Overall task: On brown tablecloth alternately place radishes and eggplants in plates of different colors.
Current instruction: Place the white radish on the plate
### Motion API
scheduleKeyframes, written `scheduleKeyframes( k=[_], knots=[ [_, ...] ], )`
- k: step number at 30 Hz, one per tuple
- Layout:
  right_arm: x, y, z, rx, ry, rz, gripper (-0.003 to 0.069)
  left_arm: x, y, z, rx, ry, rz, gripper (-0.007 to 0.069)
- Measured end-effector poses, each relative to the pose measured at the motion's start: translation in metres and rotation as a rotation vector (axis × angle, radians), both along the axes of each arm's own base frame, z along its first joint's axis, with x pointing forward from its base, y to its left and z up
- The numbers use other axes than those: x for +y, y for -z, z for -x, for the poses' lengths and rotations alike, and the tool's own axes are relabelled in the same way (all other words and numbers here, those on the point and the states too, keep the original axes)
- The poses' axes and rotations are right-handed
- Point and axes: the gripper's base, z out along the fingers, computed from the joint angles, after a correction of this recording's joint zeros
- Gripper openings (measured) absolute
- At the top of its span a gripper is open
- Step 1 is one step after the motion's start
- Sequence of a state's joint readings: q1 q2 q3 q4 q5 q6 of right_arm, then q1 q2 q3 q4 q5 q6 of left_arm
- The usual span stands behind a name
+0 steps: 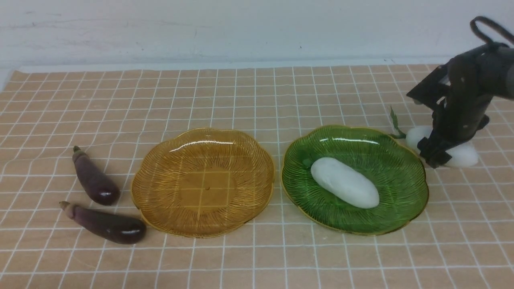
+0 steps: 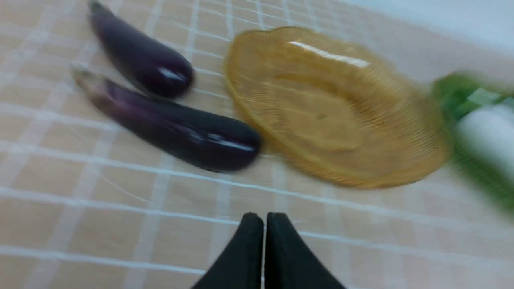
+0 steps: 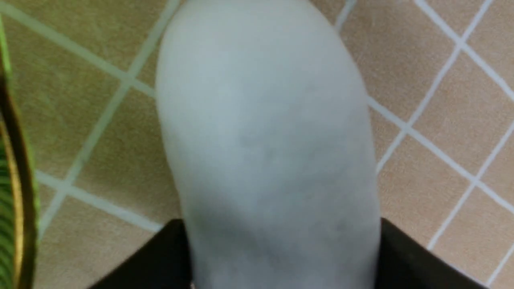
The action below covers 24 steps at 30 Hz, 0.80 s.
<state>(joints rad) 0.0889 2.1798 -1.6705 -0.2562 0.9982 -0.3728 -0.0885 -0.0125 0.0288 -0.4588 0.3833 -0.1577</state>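
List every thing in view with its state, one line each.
amber plate: empty.
green plate: holds the first radish.
first radish: lying in the green plate.
second radish: on the tablecloth, between the jaws of the right gripper.
far eggplant: on the tablecloth, untouched.
near eggplant: on the tablecloth, untouched.
left gripper: jaws shut, empty.
right gripper: jaws straddle the second radish; grip unclear.

We are holding our left gripper [image 2: 264,218] raised above the tablecloth, its two black fingers pressed tight together. We are reaching our right arm [image 1: 488,66] in from the right, wrist angled down, our right gripper [image 1: 435,155] straddling a radish [image 3: 265,140], fingers [image 3: 160,261] touching both sides.
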Motion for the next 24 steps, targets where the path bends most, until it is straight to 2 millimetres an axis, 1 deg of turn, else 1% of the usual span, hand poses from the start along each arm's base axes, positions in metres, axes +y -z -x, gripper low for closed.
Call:
scheduleKeyframes(
  k=[1, 2, 4, 5, 7, 8, 9, 10, 12, 13, 15, 18, 19, 20, 21, 22, 23, 24],
  knots=[
    [0.000, -0.004, -0.001, 0.005, 0.006, 0.003, 0.0472, -0.001, 0.000, 0.000, 0.006, -0.001, 0.044, -0.0003],
    [0.000, -0.010, -0.003, 0.008, 0.015, 0.004, 0.0477, -0.003, -0.002, 0.000, 0.018, -0.003, 0.126, -0.0003],
    [0.000, -0.025, -0.007, 0.001, 0.042, -0.004, 0.0481, -0.005, -0.004, 0.001, 0.035, -0.004, 0.252, -0.0003],
    [0.001, -0.037, -0.009, 0.002, 0.075, -0.020, 0.0481, -0.006, -0.004, 0.001, 0.037, -0.004, 0.284, -0.0003],
    [0.004, -0.062, -0.015, -0.052, 0.121, -0.079, 0.0481, -0.006, -0.007, 0.000, 0.022, -0.015, 0.345, -0.0003],
    [0.006, -0.070, -0.015, -0.069, 0.133, -0.101, 0.0481, -0.005, -0.009, -0.001, 0.005, -0.026, 0.363, -0.0003],
    [0.009, -0.081, -0.016, -0.100, 0.163, -0.151, 0.0481, -0.005, -0.010, -0.001, -0.007, -0.034, 0.384, -0.0003],
    [0.012, -0.090, -0.015, -0.119, 0.186, -0.195, 0.0481, -0.003, -0.012, -0.002, -0.024, -0.046, 0.398, -0.0003],
    [0.019, -0.116, -0.008, -0.162, 0.240, -0.323, 0.0481, -0.003, -0.016, -0.002, -0.047, -0.055, 0.417, -0.0003],
    [0.021, -0.125, -0.005, -0.173, 0.250, -0.356, 0.0481, -0.003, -0.021, -0.001, -0.061, -0.049, 0.413, -0.0003],
    [0.029, -0.147, 0.006, -0.189, 0.276, -0.480, 0.0481, -0.003, -0.032, -0.002, -0.069, -0.037, 0.395, -0.0003],
    [0.040, -0.158, 0.022, -0.164, 0.284, -0.581, 0.0481, -0.005, -0.055, -0.006, -0.047, -0.009, 0.314, -0.0003],
    [0.043, -0.156, 0.025, -0.146, 0.284, -0.594, 0.0481, -0.007, -0.056, -0.008, -0.007, 0.004, 0.290, -0.0003],
    [0.046, -0.155, 0.030, -0.131, 0.282, -0.602, 0.0481, -0.008, -0.064, -0.011, 0.026, 0.019, 0.240, -0.0003],
    [0.051, -0.150, 0.037, -0.098, 0.279, -0.602, 0.0481, -0.009, -0.069, -0.016, 0.075, 0.033, 0.196, -0.0003],
    [0.052, -0.149, 0.039, -0.091, 0.277, -0.601, 0.0481, -0.010, -0.068, -0.019, 0.113, 0.040, 0.183, -0.0003],
    [0.059, -0.135, 0.046, -0.034, 0.273, -0.582, 0.0481, -0.011, -0.076, -0.029, 0.206, 0.058, 0.099, -0.0003],
    [0.063, -0.126, 0.049, -0.002, 0.270, -0.568, 0.0481, -0.011, -0.078, -0.036, 0.264, 0.065, 0.058, -0.0002]
  ],
)
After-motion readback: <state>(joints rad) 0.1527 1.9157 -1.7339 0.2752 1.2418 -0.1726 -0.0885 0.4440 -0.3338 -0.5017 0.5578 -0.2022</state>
